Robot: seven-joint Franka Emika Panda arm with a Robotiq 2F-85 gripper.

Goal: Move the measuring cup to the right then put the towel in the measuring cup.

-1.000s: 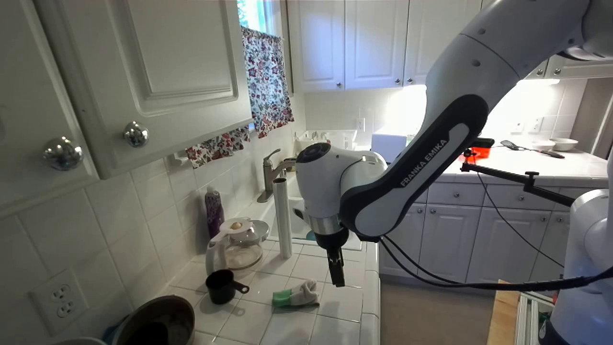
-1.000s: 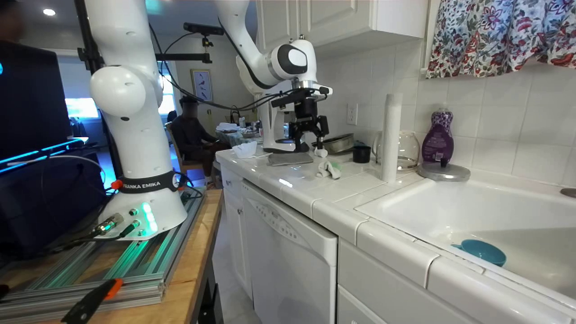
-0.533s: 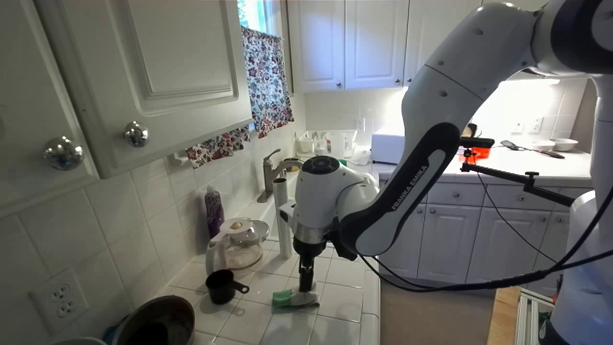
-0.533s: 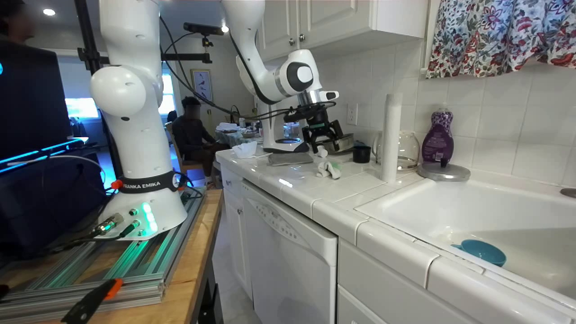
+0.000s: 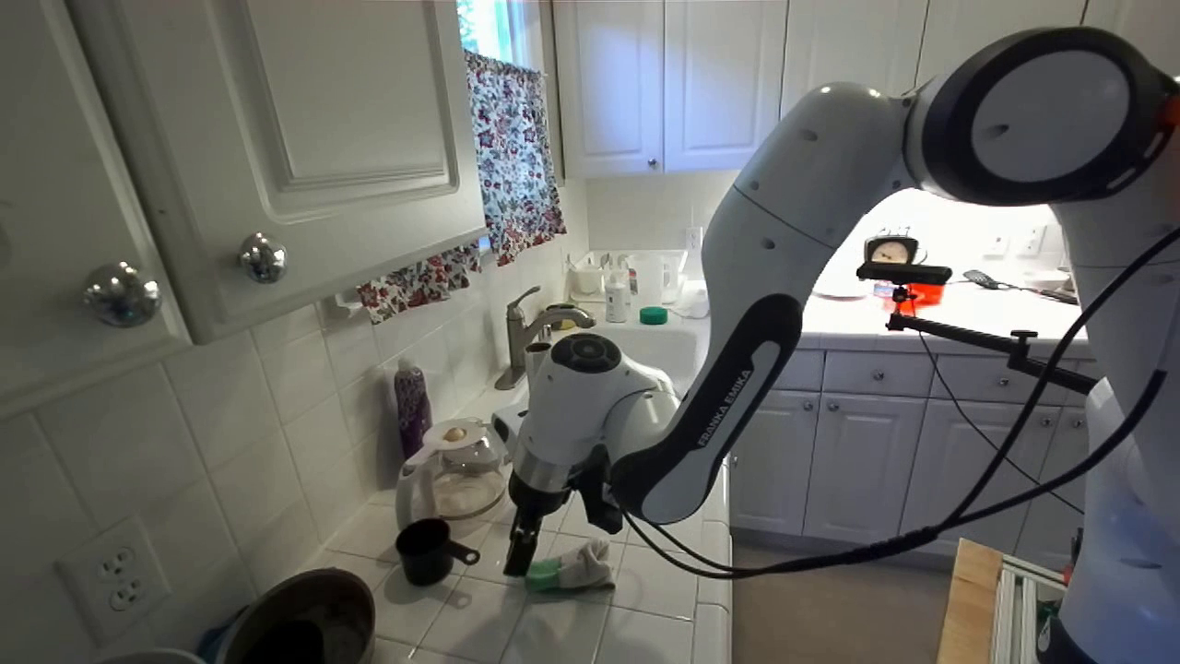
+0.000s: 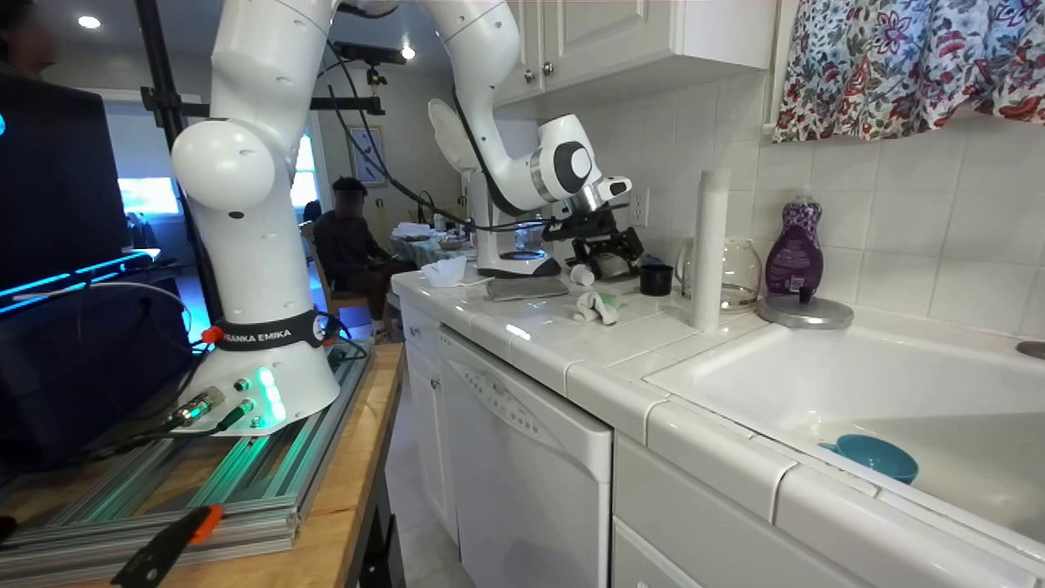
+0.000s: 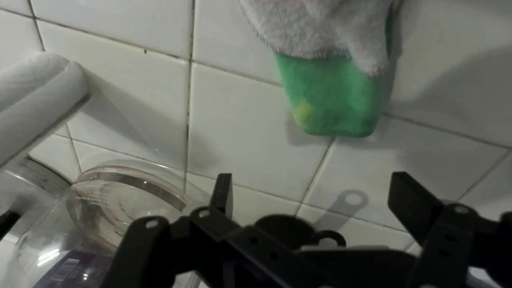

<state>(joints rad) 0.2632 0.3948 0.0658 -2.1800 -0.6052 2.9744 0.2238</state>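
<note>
The black measuring cup (image 5: 422, 555) stands upright on the tiled counter, its handle towards the towel. It also shows in an exterior view (image 6: 655, 279). In the wrist view the cup (image 7: 282, 226) is partly hidden behind my gripper. The towel (image 5: 583, 566), grey-white with a green end, lies crumpled on the tiles. It also shows in an exterior view (image 6: 597, 308) and in the wrist view (image 7: 330, 94). My gripper (image 7: 313, 188) is open with nothing between its fingers. In an exterior view the gripper (image 5: 519, 561) is tilted, low between towel and cup, near the towel's green end.
A glass carafe (image 5: 468, 484) stands behind the cup, with a white roll (image 6: 710, 253) and a purple soap bottle (image 6: 795, 245) nearby. A dark pan (image 5: 346, 609) is close to the cup. A grey cloth (image 6: 526, 288) lies on the counter. The sink (image 6: 735, 359) has a raised rim.
My gripper has moved from over the bare tiles beside the towel, past the towel, towards the measuring cup, getting lower and tilting. The cup and towel have not moved.
</note>
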